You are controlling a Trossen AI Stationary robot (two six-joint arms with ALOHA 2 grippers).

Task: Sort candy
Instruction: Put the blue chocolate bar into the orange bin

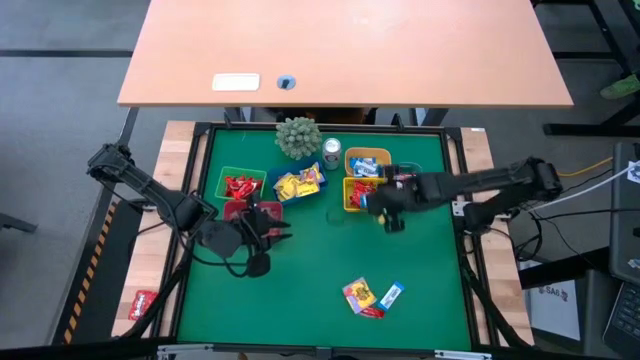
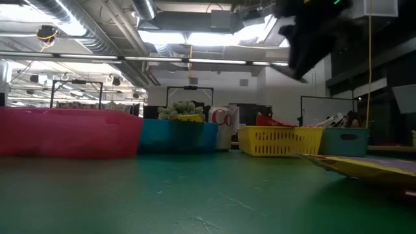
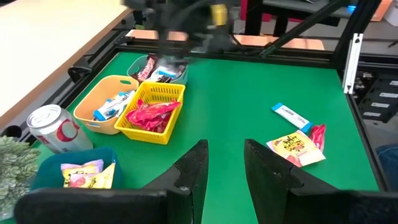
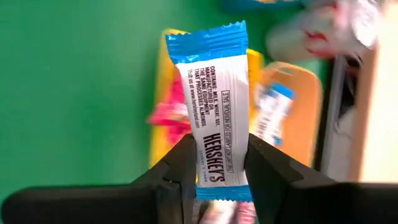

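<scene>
A blue-and-white wrapped candy bar [image 4: 213,109] is clamped upright between the fingers of the right gripper [image 1: 385,205], which is held above the green mat just beside the yellow slatted plastic bin [image 1: 359,194] of red sweets. The left gripper [image 1: 262,228] is seen high over the mat near the red bin [image 1: 236,209], its fingers parted and nothing between them. Three loose sweets [image 1: 370,296], yellow, red and blue-and-white, are left lying together on the green mat [image 1: 420,290].
</scene>
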